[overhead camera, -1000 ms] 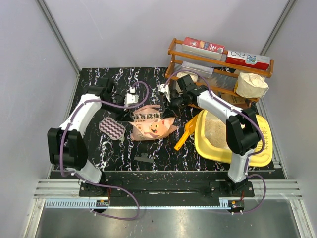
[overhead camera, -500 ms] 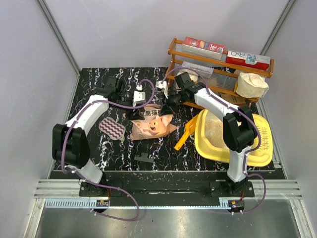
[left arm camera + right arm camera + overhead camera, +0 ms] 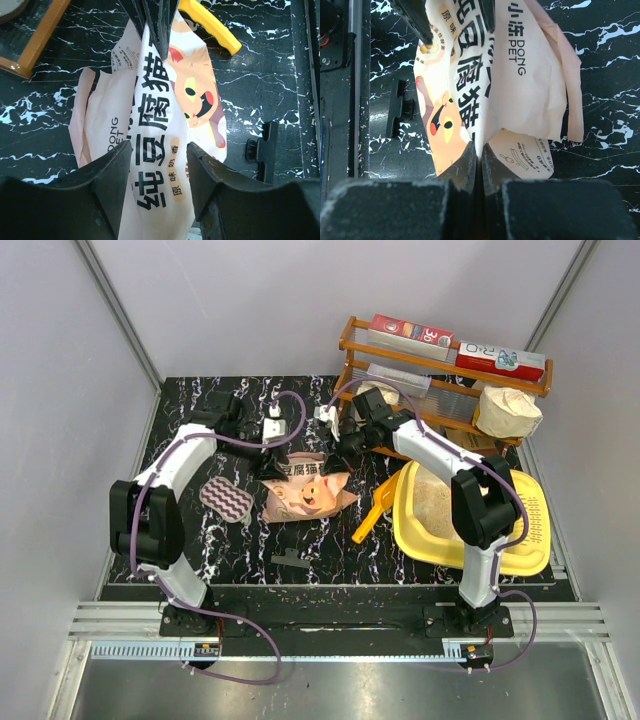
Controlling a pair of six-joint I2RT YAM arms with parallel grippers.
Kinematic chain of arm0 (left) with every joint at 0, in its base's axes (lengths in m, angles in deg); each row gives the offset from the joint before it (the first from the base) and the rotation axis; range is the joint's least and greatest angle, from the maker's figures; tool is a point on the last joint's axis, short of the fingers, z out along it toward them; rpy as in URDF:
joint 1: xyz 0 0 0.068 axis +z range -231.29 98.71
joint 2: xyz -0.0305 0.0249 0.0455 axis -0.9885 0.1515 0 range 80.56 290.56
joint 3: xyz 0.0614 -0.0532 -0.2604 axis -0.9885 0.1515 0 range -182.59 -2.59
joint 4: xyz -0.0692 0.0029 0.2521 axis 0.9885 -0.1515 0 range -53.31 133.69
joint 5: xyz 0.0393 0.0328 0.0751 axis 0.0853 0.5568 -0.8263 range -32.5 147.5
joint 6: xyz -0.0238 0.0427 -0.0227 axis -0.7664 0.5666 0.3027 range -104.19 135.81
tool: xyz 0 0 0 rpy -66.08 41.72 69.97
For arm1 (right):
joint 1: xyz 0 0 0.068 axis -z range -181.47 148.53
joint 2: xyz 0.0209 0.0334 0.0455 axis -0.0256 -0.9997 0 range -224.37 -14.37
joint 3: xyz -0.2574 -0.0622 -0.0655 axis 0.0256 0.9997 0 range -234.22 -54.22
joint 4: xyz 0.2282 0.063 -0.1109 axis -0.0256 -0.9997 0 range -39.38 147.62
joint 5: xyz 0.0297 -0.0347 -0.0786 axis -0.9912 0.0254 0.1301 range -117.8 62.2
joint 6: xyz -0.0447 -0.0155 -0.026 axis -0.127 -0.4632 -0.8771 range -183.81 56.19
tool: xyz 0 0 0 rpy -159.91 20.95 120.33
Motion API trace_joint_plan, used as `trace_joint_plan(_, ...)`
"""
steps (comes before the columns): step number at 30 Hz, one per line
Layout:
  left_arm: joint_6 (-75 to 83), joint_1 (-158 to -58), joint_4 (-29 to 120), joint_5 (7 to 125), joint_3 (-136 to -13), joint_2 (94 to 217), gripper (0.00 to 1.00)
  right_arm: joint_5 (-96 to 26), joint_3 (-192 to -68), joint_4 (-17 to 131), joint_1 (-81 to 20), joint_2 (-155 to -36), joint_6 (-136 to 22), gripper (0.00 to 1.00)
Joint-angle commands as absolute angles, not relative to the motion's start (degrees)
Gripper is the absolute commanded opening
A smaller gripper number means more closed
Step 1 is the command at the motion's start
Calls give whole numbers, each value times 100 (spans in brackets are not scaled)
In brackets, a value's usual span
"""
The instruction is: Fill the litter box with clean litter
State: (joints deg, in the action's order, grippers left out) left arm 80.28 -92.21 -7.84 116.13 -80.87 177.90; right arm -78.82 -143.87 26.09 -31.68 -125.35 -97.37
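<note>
The bag (image 3: 305, 488), judged soft and heavy, is pinched at an edge fold by the right gripper (image 3: 479, 148), the left gripper (image 3: 160, 147) spread astride it

Two robot arms reach up from the bottom of the frame: the left arm (image 3: 175, 465) and the right arm (image 3: 435, 452). One peach bag (image 3: 305, 490) sits at the centre. One yellow tray (image 3: 430, 545) fills the lower right, with one orange scoop (image 3: 370, 520) at its left edge. One wooden rack (image 3: 347, 344) stands at the upper right. It carries two flat boxes, the red box (image 3: 410, 337) and the white box (image 3: 500, 360), and two white sacks, the big sack (image 3: 507, 412) and the partly hidden sack (image 3: 378, 392). One striped pad (image 3: 228, 500) lies left of centre. One black clip (image 3: 291, 560) lies below centre.
</note>
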Motion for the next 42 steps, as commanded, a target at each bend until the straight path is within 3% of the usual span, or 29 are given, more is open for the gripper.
trace_joint_plan(1,7875,-9122,-861,11954,-8326,17197,53,-8212,-14457,2853,-3267,-12063,-9773,0)
trace_joint_plan(5,6830,-9139,154,11929,-8292,17029,59,-8202,-14449,2862,-3258,-12063,-9773,0)
trace_joint_plan(7,6670,-9166,544,11675,-8056,17021,67,-8203,-14457,2871,-3258,-12063,-9756,0)
trace_joint_plan(9,6766,-9219,678,11560,-7967,17186,68,-8203,-14466,2888,-3267,-12063,-9738,0)
trace_joint_plan(16,8142,-9201,-1157,11674,-8738,18303,68,-8167,-14423,2950,-3267,-12054,-9668,0)
trace_joint_plan(20,8989,-9044,-2851,11770,-9188,18664,57,-8115,-14405,2941,-3258,-12054,-9659,0)
trace_joint_plan(21,9104,-8999,-3047,11814,-9249,18664,48,-8115,-14396,2941,-3249,-12072,-9659,0)
trace_joint_plan(29,9167,-8569,-3322,11560,-8925,18199,2,-8299,-14633,3187,-3258,-12318,-9300,0)
trace_joint_plan(35,8850,-8173,-2945,11481,-8872,17883,0,-8493,-14914,3661,-3267,-12537,-8588,0)
trace_joint_plan(42,8675,-8146,-2655,11445,-8381,17724,0,-8396,-14678,3609,-3267,-12556,-8789,0)
